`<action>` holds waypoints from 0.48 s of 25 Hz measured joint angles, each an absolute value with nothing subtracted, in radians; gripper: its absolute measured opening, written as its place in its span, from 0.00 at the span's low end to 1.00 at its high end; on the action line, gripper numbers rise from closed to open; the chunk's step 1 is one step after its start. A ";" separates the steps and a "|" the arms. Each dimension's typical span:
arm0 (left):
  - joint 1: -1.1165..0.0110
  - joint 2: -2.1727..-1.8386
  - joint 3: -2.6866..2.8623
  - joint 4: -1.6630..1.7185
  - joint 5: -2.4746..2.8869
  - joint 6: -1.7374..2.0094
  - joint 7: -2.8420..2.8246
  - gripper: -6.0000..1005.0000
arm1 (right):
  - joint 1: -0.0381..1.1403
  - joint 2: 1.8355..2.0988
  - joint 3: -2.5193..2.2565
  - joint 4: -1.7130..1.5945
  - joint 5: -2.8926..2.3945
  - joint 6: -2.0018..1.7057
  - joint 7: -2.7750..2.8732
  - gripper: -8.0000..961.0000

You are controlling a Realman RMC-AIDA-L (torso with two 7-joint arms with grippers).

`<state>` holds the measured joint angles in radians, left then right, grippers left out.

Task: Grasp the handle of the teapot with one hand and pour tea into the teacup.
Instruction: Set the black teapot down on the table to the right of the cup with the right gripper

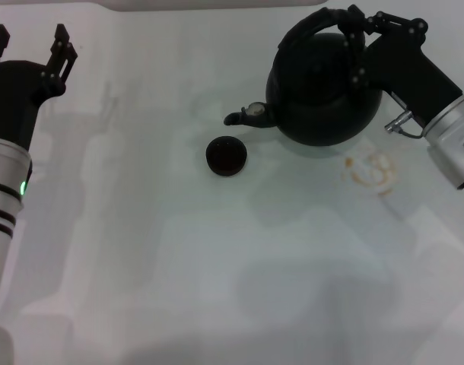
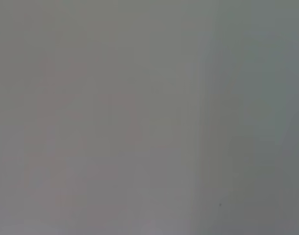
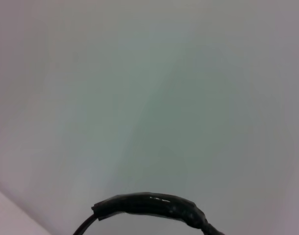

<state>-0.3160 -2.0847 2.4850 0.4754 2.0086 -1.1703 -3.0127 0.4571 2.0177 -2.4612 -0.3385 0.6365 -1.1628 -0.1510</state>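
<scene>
In the head view the black round-bellied teapot is at the far right, its short spout pointing left toward the teacup. The tiny dark teacup stands on the white table just below and left of the spout tip, apart from it. My right gripper reaches in from the right and is shut on the right part of the arched handle. In the right wrist view the wrapped handle shows close up. Whether the pot rests on the table cannot be told. My left gripper stands open at the far left, holding nothing.
A brownish ring stain marks the white table just right of and below the teapot. The left wrist view shows only a blank grey surface.
</scene>
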 joint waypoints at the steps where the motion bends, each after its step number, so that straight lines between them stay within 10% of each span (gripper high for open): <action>1: -0.316 -2.085 2.485 0.475 2.008 -1.170 -3.013 0.86 | 0.456 2.017 -2.454 -0.340 0.636 -1.171 -0.093 0.16; 12: -0.320 -2.085 2.483 0.476 2.008 -1.175 -3.013 0.86 | 0.393 2.013 -2.439 -0.291 0.638 -1.308 0.134 0.18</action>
<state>-0.3198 -2.0847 2.4825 0.4756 2.0078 -1.1751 -3.0127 0.3929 2.0126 -2.4387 -0.2906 0.6380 -1.3081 0.1342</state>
